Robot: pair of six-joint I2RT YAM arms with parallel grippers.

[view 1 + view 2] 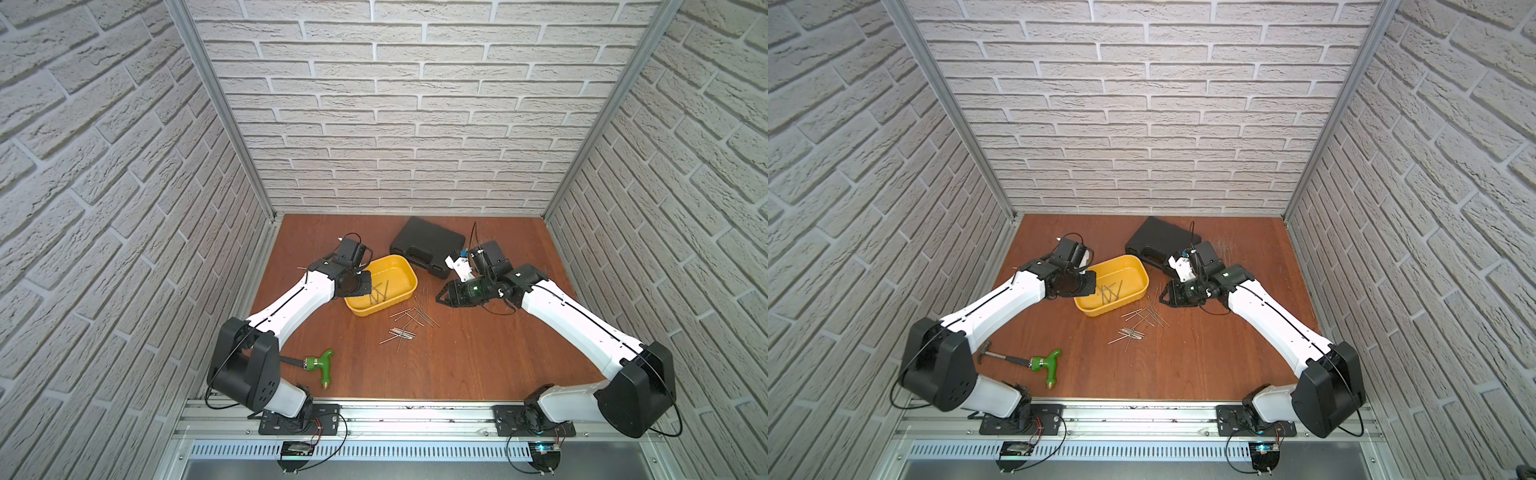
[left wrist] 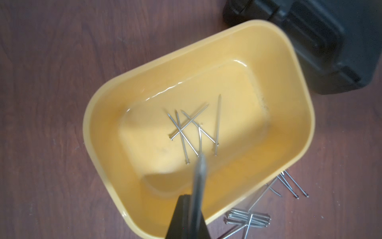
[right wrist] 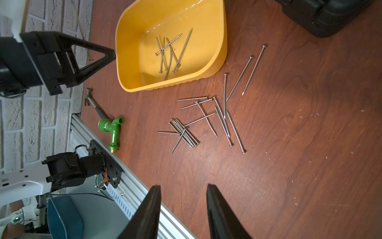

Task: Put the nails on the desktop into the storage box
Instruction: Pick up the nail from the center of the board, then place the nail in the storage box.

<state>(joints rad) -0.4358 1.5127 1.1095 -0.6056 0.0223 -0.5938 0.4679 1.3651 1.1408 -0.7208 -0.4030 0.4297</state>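
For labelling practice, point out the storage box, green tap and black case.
storage box (image 1: pixel 395 277), in a top view, bare floor.
green tap (image 1: pixel 323 361), in a top view, body.
black case (image 1: pixel 424 241), in a top view, lid.

Glossy plastic storage box (image 2: pixel 285 99), metal nails (image 3: pixel 184 134)

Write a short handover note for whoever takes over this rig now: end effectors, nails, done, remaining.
Left end effector: shut on one nail, over the storage box's edge.
Right end effector: open, empty, above the desktop near the loose nails.
Done: six nails lie in the box.
Left to do: release the held nail, then collect the loose ones, bundle and scatter, beside the box.
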